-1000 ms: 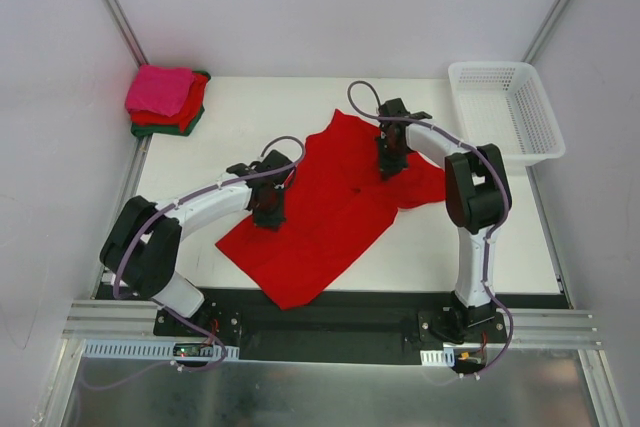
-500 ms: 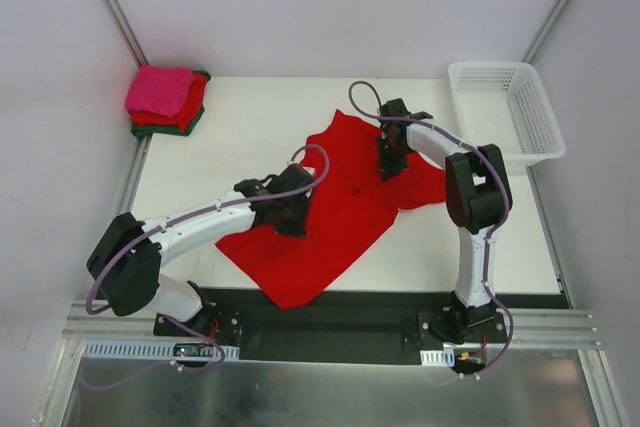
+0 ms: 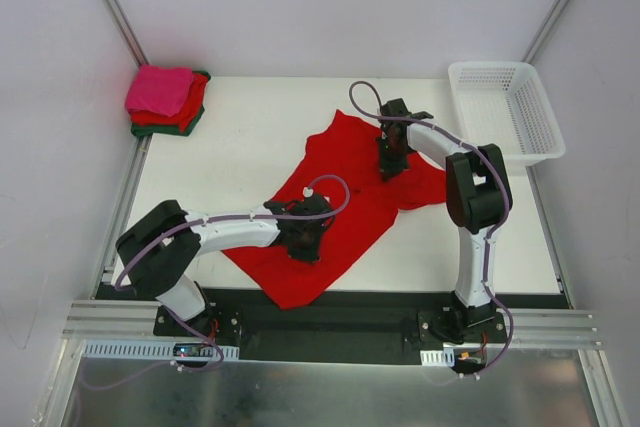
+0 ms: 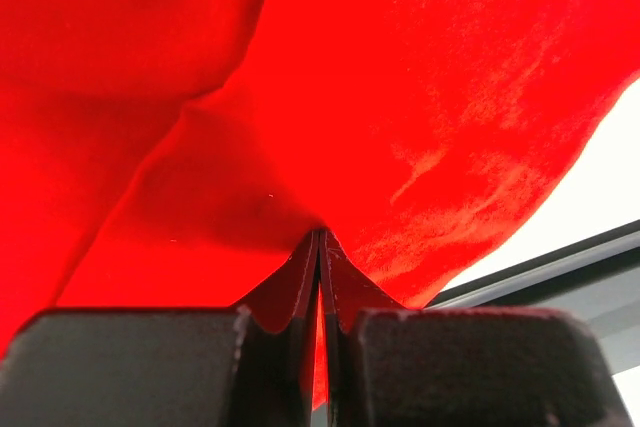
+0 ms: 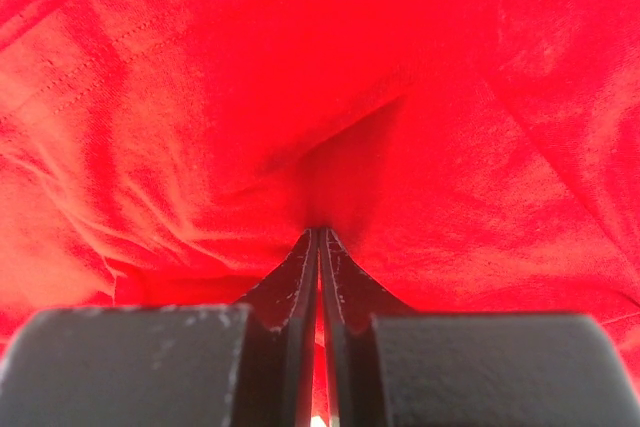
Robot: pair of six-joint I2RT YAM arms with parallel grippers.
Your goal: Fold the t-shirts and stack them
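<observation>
A bright red t-shirt (image 3: 345, 202) lies spread on the white table, its left side lying flat. My left gripper (image 3: 303, 239) is shut over the shirt's cloth near its lower left; in the left wrist view red cloth (image 4: 330, 97) fills the frame and lies under the closed, empty jaws (image 4: 319, 237). My right gripper (image 3: 390, 162) is shut on the same shirt near its upper right; its wrist view shows the cloth (image 5: 300, 97) bunching into the closed jaws (image 5: 319, 237). A stack of folded t-shirts (image 3: 165, 99), hot pink on red on dark green, sits at the back left corner.
A white lattice basket (image 3: 505, 110) stands at the back right of the table. Bare white tabletop (image 3: 255, 127) shows between the stack and the red shirt. The black base rail (image 3: 330, 312) runs along the near edge.
My left gripper has slid over the shirt toward the right and the near side, leaving the shirt's outline unchanged. The right gripper has stayed put, holding the cloth.
</observation>
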